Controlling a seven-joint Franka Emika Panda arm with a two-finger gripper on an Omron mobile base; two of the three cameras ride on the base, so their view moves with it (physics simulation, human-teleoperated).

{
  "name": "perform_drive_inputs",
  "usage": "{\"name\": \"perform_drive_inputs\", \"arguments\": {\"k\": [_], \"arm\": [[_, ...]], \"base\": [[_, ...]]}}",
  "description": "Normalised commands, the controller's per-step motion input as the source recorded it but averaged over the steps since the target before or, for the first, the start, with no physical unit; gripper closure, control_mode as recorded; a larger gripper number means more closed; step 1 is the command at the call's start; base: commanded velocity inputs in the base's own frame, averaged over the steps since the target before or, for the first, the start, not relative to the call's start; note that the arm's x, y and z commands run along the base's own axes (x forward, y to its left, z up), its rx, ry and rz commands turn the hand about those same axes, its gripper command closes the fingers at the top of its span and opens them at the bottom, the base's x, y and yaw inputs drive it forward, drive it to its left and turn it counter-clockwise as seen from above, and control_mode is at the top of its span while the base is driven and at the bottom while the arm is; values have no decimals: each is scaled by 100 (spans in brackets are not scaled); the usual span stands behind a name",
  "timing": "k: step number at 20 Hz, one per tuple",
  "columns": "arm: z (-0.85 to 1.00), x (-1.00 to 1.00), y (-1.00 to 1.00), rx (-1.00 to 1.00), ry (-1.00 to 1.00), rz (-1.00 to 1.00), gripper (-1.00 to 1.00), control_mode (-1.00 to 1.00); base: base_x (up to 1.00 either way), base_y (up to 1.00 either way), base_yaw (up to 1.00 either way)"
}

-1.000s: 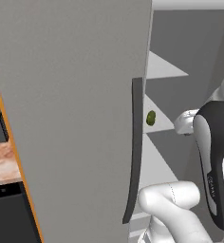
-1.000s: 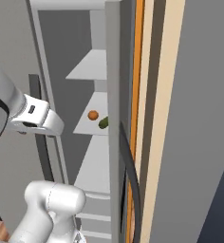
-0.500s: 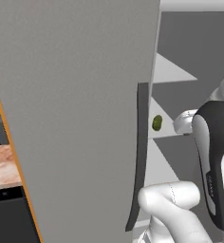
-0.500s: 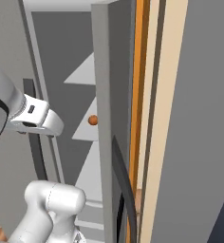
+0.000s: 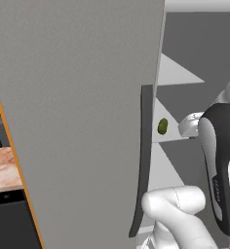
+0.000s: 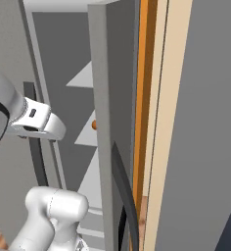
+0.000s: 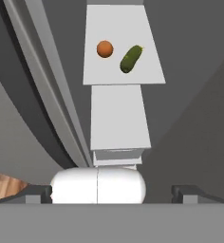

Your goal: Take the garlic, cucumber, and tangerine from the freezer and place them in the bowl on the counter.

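The freezer (image 5: 78, 107) stands open, and its big grey door with a dark handle strip (image 5: 143, 160) takes up the left of the left base view. On a pale grey inner shelf (image 7: 121, 73) lie the orange tangerine (image 7: 105, 49) and, right beside it, the dark green cucumber (image 7: 131, 59). The cucumber (image 5: 162, 126) also peeks past the door edge, as does a sliver of the tangerine (image 6: 94, 125). My gripper (image 7: 113, 192) is open and empty, well short of that shelf and pointing at it. The garlic and the bowl are out of view.
A strip of the marbled counter (image 5: 1, 168) shows at the far left, above a dark appliance front. A grey door edge (image 6: 105, 127) and an orange cabinet side (image 6: 144, 98) stand close on the right. Lower shelves (image 7: 118, 118) lie below the fruit.
Both base views have shifted, so the cameras moved. In the right base view the door edge now hides the cucumber and part of the tangerine. The gripper stays open.
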Motion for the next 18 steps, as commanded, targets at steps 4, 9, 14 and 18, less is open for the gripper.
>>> {"name": "perform_drive_inputs", "arguments": {"k": [4, 9, 14, 18], "arm": [[-3, 0, -3, 0, -1, 0, -100, -100], [-37, 0, -23, 1, -6, 0, -100, -100], [-68, 0, -23, 0, -17, 0, -100, -100], [-21, 30, -8, 0, -7, 0, -100, -100]], "base": [[0, 0, 0], [0, 0, 0], [0, 0, 0], [0, 0, 0]]}}
